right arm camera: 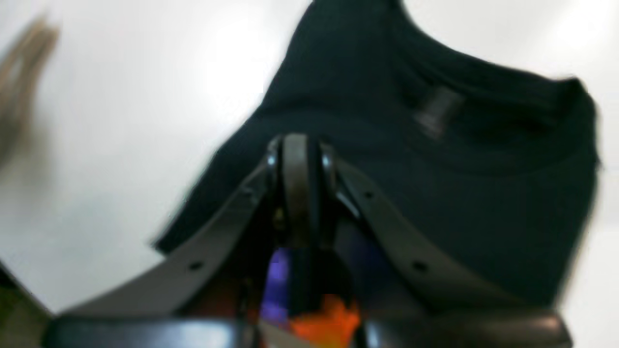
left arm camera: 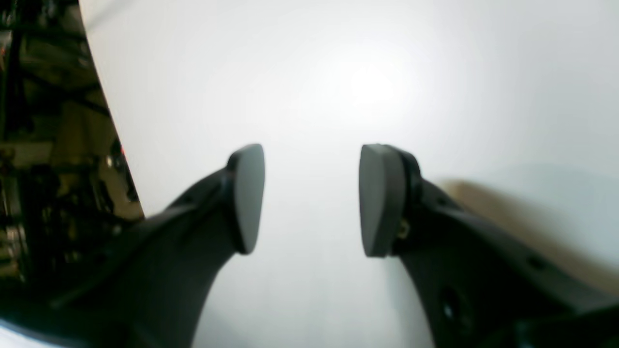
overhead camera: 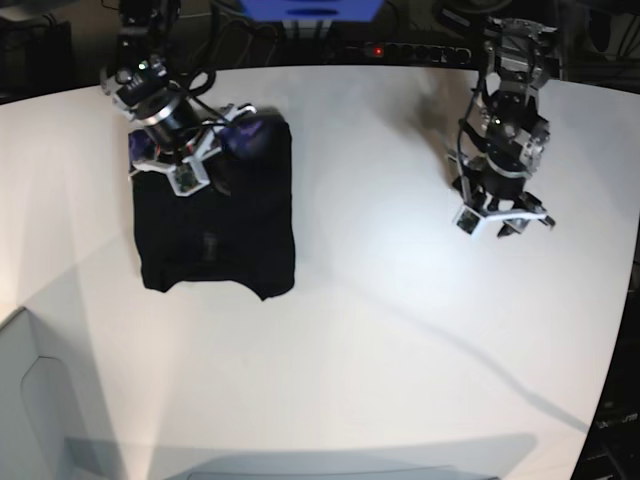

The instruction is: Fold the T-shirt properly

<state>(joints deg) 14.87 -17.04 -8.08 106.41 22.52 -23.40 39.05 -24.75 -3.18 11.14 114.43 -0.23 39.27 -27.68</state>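
**Ana:** T-shirt (overhead camera: 215,235), the big black cloth one, lay on the white table (overhead camera: 400,330) as a roughly squared bundle, well over on the base view's left and toward the far edge. Where was the right gripper (right arm camera: 301,159)?

**Ben:** In the air above the bundle's far end. In its wrist view the jaws were clamped together with that black cloth lying flat below and beyond them, so it was not holding the T-shirt (the picture was blurred, but the pads met with no gap).

**Ana:** Any print showing?

**Ben:** Yes, a patch of orange and purple (right arm camera: 309,304) peeked out low in the wrist view, just under the fingers. From the base view there was a purple bit at the far end of the bundle, beside the gripper.

**Ana:** And the collar?

**Ben:** The neck opening faced the wrist camera, with a small dark grey tag (right arm camera: 435,113) inside it, too smeared to read.

**Ana:** Over to the left gripper (left arm camera: 312,198).

**Ben:** It hung over bare table on the base view's right, well apart from the T-shirt. Its grey pads (left arm camera: 249,198) stood wide of each other with only white tabletop between them: released, holding nothing.

**Ana:** Touching the table?

**Ben:** No, it hung well clear of it.
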